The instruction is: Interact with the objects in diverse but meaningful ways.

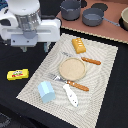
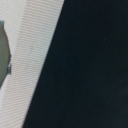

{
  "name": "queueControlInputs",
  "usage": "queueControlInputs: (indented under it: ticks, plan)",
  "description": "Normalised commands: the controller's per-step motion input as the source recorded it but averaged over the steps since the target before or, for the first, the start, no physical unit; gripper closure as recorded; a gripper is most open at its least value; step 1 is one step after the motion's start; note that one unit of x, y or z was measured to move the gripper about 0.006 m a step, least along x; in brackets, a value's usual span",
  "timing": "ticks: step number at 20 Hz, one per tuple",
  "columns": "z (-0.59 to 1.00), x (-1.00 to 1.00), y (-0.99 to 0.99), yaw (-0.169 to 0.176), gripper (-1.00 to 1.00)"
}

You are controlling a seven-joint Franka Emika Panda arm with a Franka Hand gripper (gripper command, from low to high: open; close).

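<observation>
The arm's white wrist housing fills the exterior view's upper left, hanging over the dark desk (image 1: pixel 20 95) near the far-left corner of the woven placemat (image 1: pixel 100 75); its pincer (image 1: pixel 31 48) is only partly seen beneath the housing, and I cannot tell how far its jaws stand apart or whether it holds anything. Taking the tan round plate (image 1: pixel 73 68) in the middle of the placemat as the clock's centre, the orange bread-like block (image 1: pixel 78 45) lies at about 12 o'clock, apart from the plate. One orange-handled utensil (image 1: pixel 91 61) rests at about 2 o'clock, just beside the plate's rim, and an orange-handled fork (image 1: pixel 70 82) lies at about 6 o'clock, close under the rim. The white paddle-like piece (image 1: pixel 70 94) lies further out at 6 o'clock, just beyond the fork. The pale blue house-shaped carton (image 1: pixel 46 91) stands at about 7 o'clock near the placemat's edge. The yellow printed block (image 1: pixel 17 74) lies off the placemat on the dark desk at 9 o'clock, well apart from the plate. Grey pots (image 1: pixel 93 17) sit on a brown surface beyond the placemat. The wrist view is blurred, showing a pale woven edge (image 2: pixel 35 55) against the dark desk and a dark grey-green shape at the left edge.
</observation>
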Motion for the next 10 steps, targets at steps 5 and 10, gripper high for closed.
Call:
queueControlInputs:
  ticks: [5,10]
  plan:
    - [-0.01,-0.29,-0.20,0.223,-1.00]
    - [-0.03,-0.37,-0.21,0.204,-1.00]
